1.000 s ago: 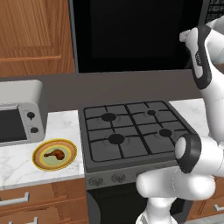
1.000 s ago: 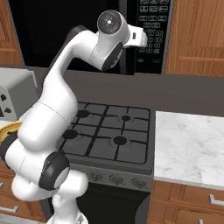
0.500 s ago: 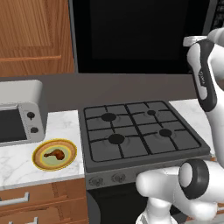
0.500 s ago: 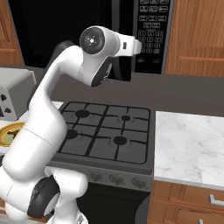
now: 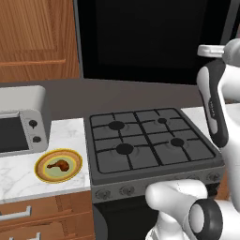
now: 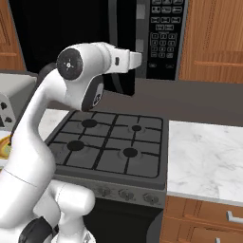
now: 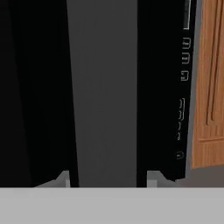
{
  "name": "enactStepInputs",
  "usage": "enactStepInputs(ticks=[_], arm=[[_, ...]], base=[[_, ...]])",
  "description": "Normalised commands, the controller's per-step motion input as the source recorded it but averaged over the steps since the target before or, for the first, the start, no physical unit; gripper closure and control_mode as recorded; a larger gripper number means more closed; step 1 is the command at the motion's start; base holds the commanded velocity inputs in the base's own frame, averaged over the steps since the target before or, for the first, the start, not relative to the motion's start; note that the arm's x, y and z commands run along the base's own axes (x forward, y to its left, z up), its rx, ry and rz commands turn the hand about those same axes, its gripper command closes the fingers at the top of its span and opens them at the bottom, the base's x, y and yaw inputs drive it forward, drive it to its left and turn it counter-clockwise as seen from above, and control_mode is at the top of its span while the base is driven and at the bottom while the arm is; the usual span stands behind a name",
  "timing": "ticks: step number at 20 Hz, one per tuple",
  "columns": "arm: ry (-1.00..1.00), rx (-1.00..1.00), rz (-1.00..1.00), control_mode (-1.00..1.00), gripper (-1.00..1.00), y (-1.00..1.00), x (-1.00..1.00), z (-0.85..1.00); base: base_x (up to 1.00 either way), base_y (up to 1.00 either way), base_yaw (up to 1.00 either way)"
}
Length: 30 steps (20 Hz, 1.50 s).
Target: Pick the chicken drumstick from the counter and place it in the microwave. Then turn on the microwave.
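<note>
One chicken drumstick point(image 5: 59, 164) on yellow plate point(image 5: 43, 174), counter point(image 5: 18, 169); jaws half-open round microwave point(image 6: 66, 28) door handle point(image 7: 102, 87).

Grey vertical microwave handle point(image 7: 103, 87) between pincer point(image 7: 108, 178) tips; keypad point(image 7: 183, 78) right.

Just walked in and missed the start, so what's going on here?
A white robot arm is reaching up at the black microwave above the stovetop. Its gripper is close against the grey door handle, fingers either side. The chicken drumstick lies on a yellow plate on the counter.
</note>
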Motion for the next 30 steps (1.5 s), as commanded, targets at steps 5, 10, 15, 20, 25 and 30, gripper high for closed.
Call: enactStepInputs(ticks=[5,10,15,20,25,30], arm=[[0.00,-0.02,-0.12,-1.00,1.00,0.20,-0.60,0.10],[0.00,-0.03,-0.12,-1.00,1.00,0.18,-0.57,0.10],[0.00,-0.03,-0.13,-1.00,1.00,0.14,-0.58,0.09],[0.00,-0.03,-0.12,-1.00,1.00,0.12,-0.57,0.08],[0.00,-0.03,-0.11,-1.00,1.00,0.10,-0.57,0.06],[0.00,-0.03,-0.11,-1.00,1.00,0.08,-0.55,0.06]], base=[[0.00,0.00,0.00],[0.00,0.00,0.00],[0.00,0.00,0.00],[0.00,0.00,0.00],[0.00,0.00,0.00],[0.00,0.00,0.00]])
